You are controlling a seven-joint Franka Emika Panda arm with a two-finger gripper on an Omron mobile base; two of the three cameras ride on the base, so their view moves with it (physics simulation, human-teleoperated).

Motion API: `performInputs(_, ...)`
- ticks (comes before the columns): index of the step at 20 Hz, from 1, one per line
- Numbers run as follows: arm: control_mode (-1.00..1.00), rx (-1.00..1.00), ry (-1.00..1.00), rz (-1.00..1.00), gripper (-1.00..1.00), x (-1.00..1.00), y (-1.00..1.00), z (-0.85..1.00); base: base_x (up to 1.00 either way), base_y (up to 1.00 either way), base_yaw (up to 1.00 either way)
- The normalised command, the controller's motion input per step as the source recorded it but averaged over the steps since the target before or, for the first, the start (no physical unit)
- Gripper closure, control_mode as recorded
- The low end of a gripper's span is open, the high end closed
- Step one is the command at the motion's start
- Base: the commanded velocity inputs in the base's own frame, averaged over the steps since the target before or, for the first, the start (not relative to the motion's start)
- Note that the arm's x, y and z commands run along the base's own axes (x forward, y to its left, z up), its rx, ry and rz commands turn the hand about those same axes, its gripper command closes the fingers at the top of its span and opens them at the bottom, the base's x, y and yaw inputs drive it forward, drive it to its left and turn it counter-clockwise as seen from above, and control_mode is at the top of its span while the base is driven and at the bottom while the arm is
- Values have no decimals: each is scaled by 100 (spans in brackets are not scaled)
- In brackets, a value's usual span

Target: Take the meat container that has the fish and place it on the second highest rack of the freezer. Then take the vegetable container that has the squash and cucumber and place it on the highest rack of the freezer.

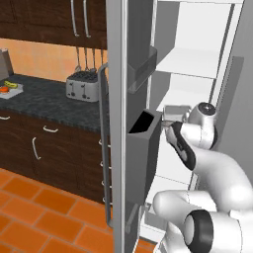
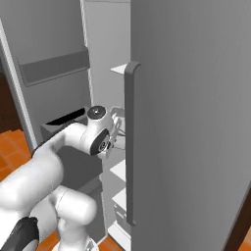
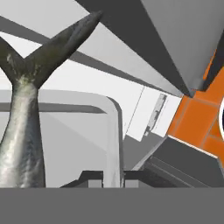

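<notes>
While its jaws clamp the rim of the fish [image 3: 22, 131] container [image 3: 114, 144], the gripper [image 3: 113, 177] reaches inside the freezer [image 1: 197, 64].

Robot arm [image 1: 217, 173]: glossy white moulded shell, rounded tubular links with bulbous elbow housings. Joints: dark, near-black rings and bands set between the white segments, one wide black collar low on the nearest link and one black curved strip along the forearm. Wrist: white drum-shaped housing with a round dark end cap bearing a small light centre spot. End effector [image 3: 113, 178]: two small dark finger tips, blocky and flat-topped, with lighter grey inner faces. No cables visible.
</notes>
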Motion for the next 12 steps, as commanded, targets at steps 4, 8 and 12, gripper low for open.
performInputs(4, -100, 0, 0, -1, 100, 64, -29, -3, 0, 0, 0)
performInputs(8, -100, 0, 0, -4, 100, 51, -36, -3, 0, 0, 0)
performInputs(12, -100, 0, 1, -6, 100, 60, -28, 0, 0, 0, 0)
